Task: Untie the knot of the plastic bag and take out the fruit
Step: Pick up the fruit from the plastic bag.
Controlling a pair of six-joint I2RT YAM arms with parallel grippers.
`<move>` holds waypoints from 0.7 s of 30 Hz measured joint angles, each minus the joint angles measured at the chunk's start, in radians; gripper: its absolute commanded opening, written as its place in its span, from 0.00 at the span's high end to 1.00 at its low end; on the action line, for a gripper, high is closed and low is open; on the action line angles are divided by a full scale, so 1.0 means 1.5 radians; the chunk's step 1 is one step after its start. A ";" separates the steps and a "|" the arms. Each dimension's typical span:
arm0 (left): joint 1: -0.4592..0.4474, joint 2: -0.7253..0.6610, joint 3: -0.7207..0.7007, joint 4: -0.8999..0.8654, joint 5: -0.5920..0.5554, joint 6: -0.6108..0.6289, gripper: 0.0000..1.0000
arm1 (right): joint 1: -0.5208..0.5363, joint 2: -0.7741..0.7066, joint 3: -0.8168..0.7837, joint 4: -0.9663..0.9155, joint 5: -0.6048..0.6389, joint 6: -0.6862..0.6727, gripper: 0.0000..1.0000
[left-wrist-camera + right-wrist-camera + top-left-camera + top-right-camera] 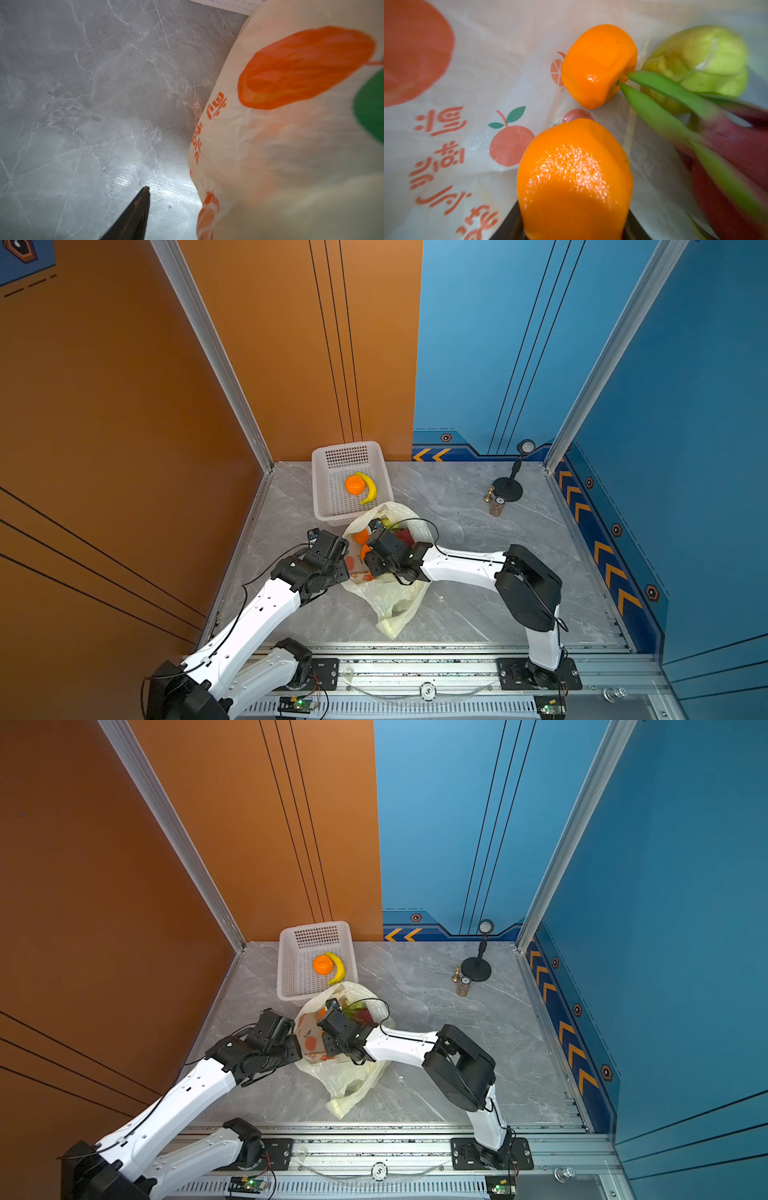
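In both top views the open plastic bag [390,601] lies mid-frame just below the basket [347,456] holding one orange [354,484] and one banana [370,491], with the left gripper [345,558] at its left wall and the right gripper [368,556] inside. In the left wrist view the bag fills the right, with one finger [135,214] at lower centre, and I cannot tell its grip. In the right wrist view the right gripper grasps the near orange [575,176] at bottom centre, and beyond it lie a second orange [598,64], one green fruit [706,54] and one dragon fruit [737,166].

The left arm [266,605] and right arm [461,566] reach in from the near side, elbows bent, the left tool [347,561] and right tool [369,556] angled down close together, right jaws apart.
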 measured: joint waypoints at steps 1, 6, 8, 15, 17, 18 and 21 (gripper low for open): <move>0.000 0.004 0.003 0.001 0.000 0.001 0.42 | 0.001 -0.022 -0.014 0.002 -0.001 0.000 0.57; 0.000 0.019 0.014 0.002 0.000 0.001 0.42 | 0.011 -0.107 -0.075 0.006 -0.002 0.001 0.58; 0.000 0.022 0.016 0.001 0.000 0.001 0.41 | 0.012 -0.133 -0.096 0.006 -0.004 0.002 0.58; -0.025 0.018 0.035 0.002 -0.015 0.029 0.26 | 0.013 -0.237 -0.171 -0.001 -0.031 0.007 0.59; -0.034 0.012 0.040 0.001 -0.019 0.043 0.22 | 0.013 -0.267 -0.182 -0.012 -0.032 0.007 0.58; -0.038 0.008 0.045 0.002 -0.021 0.054 0.20 | 0.013 -0.282 -0.184 -0.020 -0.034 0.007 0.58; -0.048 -0.008 0.067 0.004 -0.020 0.107 0.16 | 0.011 -0.322 -0.184 -0.040 -0.038 0.007 0.58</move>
